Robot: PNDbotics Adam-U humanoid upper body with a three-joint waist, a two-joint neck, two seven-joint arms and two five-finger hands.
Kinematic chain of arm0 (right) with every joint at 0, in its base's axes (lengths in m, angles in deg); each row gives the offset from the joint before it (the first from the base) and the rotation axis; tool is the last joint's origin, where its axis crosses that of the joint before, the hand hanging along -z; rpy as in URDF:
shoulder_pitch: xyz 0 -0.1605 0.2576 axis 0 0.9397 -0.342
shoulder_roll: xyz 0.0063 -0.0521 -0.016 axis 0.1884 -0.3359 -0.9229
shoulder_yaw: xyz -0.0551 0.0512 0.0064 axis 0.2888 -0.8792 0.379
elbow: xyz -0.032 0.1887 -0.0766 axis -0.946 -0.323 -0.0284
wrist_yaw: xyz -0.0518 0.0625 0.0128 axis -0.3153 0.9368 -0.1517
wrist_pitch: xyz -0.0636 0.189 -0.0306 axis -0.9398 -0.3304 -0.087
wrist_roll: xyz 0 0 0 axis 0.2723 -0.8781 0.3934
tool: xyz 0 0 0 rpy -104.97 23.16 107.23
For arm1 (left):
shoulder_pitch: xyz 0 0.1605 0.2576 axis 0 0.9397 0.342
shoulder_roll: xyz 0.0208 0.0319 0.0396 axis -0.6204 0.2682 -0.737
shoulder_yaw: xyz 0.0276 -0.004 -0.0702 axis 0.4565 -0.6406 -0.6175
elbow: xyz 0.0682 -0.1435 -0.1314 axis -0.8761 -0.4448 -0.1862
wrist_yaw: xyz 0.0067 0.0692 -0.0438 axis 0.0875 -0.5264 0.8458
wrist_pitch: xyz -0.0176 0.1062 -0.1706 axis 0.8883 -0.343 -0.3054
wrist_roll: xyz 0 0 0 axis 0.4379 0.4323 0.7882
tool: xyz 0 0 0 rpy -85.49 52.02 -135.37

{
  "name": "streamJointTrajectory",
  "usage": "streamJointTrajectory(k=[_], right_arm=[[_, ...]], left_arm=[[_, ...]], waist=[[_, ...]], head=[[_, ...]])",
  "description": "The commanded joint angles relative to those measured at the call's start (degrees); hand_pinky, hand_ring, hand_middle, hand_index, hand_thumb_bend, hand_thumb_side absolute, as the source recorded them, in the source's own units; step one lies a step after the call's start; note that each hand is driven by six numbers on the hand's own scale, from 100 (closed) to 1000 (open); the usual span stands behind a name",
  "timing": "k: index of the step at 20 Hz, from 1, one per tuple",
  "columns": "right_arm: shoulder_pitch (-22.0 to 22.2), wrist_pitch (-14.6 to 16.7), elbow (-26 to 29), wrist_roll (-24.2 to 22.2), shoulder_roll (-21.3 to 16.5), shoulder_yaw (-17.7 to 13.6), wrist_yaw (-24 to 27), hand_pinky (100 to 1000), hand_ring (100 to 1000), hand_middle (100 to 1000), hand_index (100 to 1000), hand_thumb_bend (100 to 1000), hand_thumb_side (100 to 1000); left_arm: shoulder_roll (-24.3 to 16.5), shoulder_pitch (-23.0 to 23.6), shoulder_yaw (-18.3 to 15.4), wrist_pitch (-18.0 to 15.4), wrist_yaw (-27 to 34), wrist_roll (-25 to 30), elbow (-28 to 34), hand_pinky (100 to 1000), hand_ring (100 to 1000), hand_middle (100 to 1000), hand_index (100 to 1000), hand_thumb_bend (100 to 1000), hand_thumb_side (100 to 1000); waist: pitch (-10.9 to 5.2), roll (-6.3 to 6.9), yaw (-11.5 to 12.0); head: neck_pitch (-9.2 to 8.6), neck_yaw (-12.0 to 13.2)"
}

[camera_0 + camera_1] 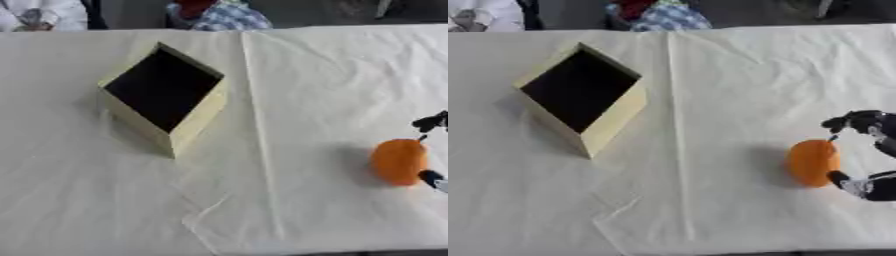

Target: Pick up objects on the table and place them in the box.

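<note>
Cardboard makes up the pale yellow, dark-lined open box (581, 95) standing at left, well apart from the smooth rounded orange object (813, 163) lying on the white cloth-covered table (710, 100) at right. It looks light, stiff and perhaps slippery, best taken across its middle; the black right hand (866, 150) has its fingers spread open around it, one fingertip above and the thumb below.

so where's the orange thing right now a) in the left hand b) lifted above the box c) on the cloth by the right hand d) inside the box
c: the orange object sits on the cloth between the right hand fingers, well apart from the box.
</note>
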Motion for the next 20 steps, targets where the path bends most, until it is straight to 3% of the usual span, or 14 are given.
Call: streamJointTrajectory(k=[1, 7, 20], right_arm=[[-0.6, -2.0, 0.8, -1.4, -3.4, -1.2, 1.6, 770, 850, 739, 905, 414, 100], [-1.8, -7.2, 0.8, -1.6, -5.2, -0.2, 3.6, 769, 850, 744, 897, 352, 100], [-3.9, -13.3, 0.8, -5.9, -6.8, 3.5, 7.4, 777, 851, 748, 886, 334, 100]], left_arm=[[-1.3, -0.4, 0.1, 0.0, -0.1, 0.2, 1.1, 717, 789, 797, 728, 100, 764], [-1.3, -0.5, 0.2, 0.0, 0.0, 0.5, 1.1, 717, 789, 797, 728, 100, 762], [-0.9, -0.8, 0.3, 0.1, 0.2, 0.7, 1.1, 717, 790, 796, 728, 100, 764]], waist=[[-0.63, -0.09, 0.0], [-0.44, -0.04, 0.3], [-0.04, -0.08, 0.9]], head=[[-0.25, -0.1], [-0.24, -0.4], [-0.4, -1.3]])
